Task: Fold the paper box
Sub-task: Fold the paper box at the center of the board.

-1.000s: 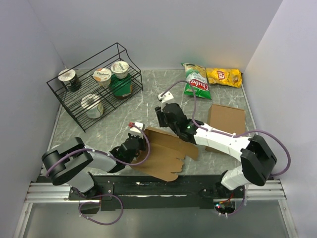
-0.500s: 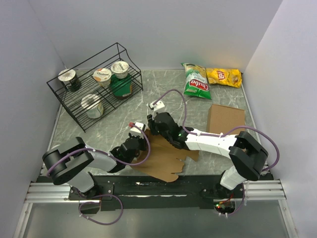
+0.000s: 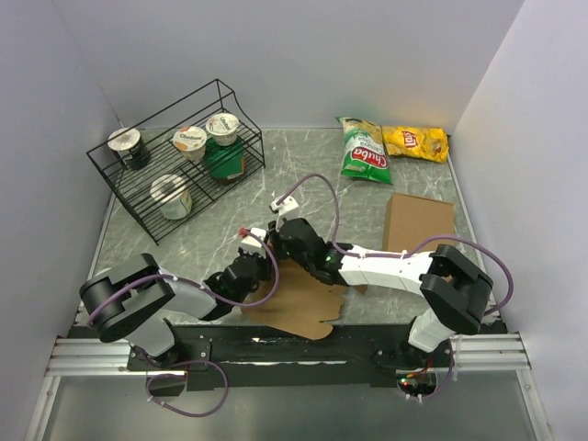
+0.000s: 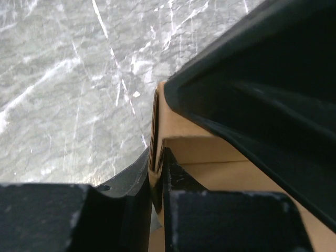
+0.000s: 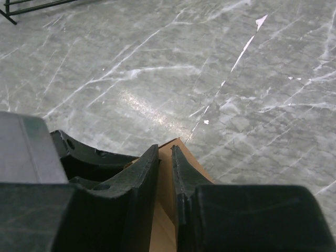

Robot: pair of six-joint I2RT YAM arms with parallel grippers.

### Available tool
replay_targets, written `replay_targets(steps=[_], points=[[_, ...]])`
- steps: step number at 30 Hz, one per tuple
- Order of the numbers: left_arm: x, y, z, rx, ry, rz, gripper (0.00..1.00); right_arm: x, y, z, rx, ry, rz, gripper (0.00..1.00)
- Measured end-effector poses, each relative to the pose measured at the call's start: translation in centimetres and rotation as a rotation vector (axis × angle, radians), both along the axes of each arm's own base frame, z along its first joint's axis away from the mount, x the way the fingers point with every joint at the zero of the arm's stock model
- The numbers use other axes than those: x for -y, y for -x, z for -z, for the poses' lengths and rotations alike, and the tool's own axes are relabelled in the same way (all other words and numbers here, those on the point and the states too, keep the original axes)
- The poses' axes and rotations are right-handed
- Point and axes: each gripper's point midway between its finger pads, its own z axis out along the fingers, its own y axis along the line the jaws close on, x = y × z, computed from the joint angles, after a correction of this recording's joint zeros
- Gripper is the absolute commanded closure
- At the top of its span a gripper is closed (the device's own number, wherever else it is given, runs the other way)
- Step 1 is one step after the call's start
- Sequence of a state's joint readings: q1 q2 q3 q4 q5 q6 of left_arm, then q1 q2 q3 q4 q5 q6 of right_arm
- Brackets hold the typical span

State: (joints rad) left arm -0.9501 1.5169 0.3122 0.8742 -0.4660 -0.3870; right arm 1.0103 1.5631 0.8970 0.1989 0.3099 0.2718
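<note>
1. Partly folded brown kraft cardboard paper box [image 3: 301, 305] lies on the grey marble table [image 3: 211, 234] at the near edge, between the arms.
2. Left gripper [image 3: 260, 274] is clenched on the box's left edge, likely anchoring it.
3. Right gripper [image 3: 278, 248] pinches the far corner flap, probably to fold it.

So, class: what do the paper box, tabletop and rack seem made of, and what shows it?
The paper box: matte brown kraft card, thin edges. The tabletop: grey marble-look surface, white veins, slight sheen. The rack: black wire, probably coated metal.
</note>
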Motion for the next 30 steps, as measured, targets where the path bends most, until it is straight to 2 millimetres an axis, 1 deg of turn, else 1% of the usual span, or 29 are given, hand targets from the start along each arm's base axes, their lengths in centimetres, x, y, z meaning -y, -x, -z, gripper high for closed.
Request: replay_targets(steps=[4,5,6,7,9,10,11,14,18,19,20,22,27,30], points=[[0.0,0.2,0.3,-0.016,0.008,-0.003,0.83,-0.1,0.0,0.3,0.006,0.009,0.005,0.77],[0.0,0.2,0.4,-0.019,0.008,-0.002,0.80,-0.1,-0.1,0.3,0.009,0.013,0.008,0.78],[0.0,0.2,0.5,-0.021,0.007,-0.001,0.75,-0.1,-0.2,0.4,0.012,0.018,0.011,0.78],[0.0,0.3,0.6,-0.024,0.004,0.001,0.64,-0.1,-0.2,0.4,0.017,0.023,0.015,0.78],[-0.2,0.6,1.4,-0.045,-0.024,0.013,0.56,-0.1,-0.4,0.5,0.027,0.035,0.022,0.78],[-0.3,0.8,1.9,-0.059,-0.040,0.021,0.46,-0.2,-0.4,0.4,0.032,0.038,0.023,0.78],[-0.4,1.0,2.3,-0.071,-0.052,0.027,0.42,-0.2,-0.4,0.5,0.034,0.042,0.024,0.78],[-1.0,1.7,3.0,-0.097,-0.079,0.039,0.34,-0.3,-0.1,0.5,0.040,0.051,0.018,0.78],[-1.4,2.8,2.8,-0.114,-0.081,0.068,0.23,-0.6,0.4,0.5,0.042,0.052,0.013,0.78],[-1.6,3.0,2.6,-0.119,-0.081,0.076,0.21,-0.5,0.4,0.5,0.043,0.052,0.018,0.78],[-1.6,3.2,2.5,-0.120,-0.078,0.081,0.19,-0.4,0.4,0.5,0.043,0.053,0.020,0.78],[-1.6,3.4,1.3,-0.108,-0.051,0.092,0.15,-0.1,0.5,0.6,0.044,0.051,0.022,0.78],[-1.1,3.6,-2.4,-0.051,0.038,0.119,0.06,0.5,0.8,0.7,0.049,0.046,0.033,0.78],[-1.2,4.0,-4.2,-0.036,0.086,0.128,0.08,0.9,1.0,0.7,0.056,0.039,0.041,0.77]])
